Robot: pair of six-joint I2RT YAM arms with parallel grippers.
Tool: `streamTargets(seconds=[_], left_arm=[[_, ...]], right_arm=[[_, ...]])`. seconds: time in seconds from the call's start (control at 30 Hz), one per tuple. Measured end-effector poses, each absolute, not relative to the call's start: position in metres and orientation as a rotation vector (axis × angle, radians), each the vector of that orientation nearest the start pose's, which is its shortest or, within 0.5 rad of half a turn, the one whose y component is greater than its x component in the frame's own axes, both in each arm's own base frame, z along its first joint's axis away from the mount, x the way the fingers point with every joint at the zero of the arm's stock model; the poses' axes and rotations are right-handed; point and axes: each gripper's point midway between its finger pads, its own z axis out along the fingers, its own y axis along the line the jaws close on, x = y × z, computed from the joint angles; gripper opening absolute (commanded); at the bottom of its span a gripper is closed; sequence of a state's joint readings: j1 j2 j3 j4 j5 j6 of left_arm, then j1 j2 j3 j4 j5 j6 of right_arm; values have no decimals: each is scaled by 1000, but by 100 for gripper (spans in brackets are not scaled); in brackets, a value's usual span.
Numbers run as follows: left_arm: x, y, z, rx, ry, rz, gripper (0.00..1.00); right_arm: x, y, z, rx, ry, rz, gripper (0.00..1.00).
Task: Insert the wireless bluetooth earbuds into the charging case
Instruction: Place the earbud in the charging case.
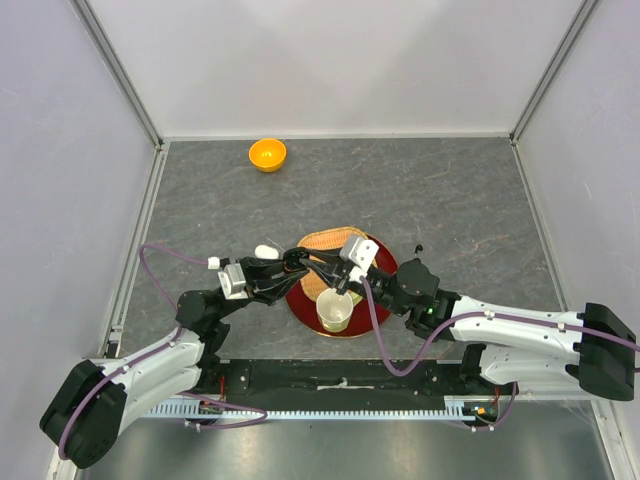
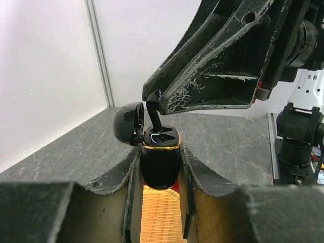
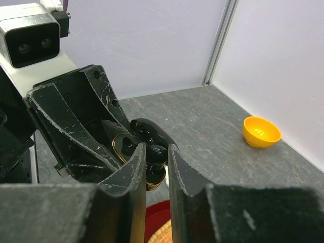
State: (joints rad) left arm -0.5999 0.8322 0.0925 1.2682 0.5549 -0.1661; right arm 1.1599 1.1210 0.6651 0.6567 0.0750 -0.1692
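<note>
The black charging case (image 2: 161,152) with a gold edge is held up in the air over the left part of the red plate (image 1: 385,265). The left gripper (image 2: 160,177) is closed tight on it, one finger on each side. The case stands upright. Its round lid (image 2: 129,124) is flipped open and hangs to the side away from the plate's middle.

The right gripper (image 3: 157,162) comes in over the plate from the right. Its fingers are close together and pinch one black earbud (image 2: 155,121). The earbud points down, and its low end is in the open top of the case. I cannot tell what else is in the case.

A flat woven basket (image 1: 325,243) lies on the back part of the plate, right under the case. A pale cup (image 1: 335,322) stands upright on the front part of the plate. I cannot tell what is in the cup.

An orange bowl (image 1: 267,154) sits far behind the plate, well apart from it, on the grey table (image 1: 450,190).

A small white thing (image 1: 265,250) sits just left of the plate, too small to name
</note>
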Motion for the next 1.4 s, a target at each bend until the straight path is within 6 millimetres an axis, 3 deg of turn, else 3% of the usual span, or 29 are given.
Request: streamTargets(seconds=[1.4], left_arm=[[171,-235,262,735,930,-966,2]], right_arm=[[179,362,303,-863,1175,649,0]])
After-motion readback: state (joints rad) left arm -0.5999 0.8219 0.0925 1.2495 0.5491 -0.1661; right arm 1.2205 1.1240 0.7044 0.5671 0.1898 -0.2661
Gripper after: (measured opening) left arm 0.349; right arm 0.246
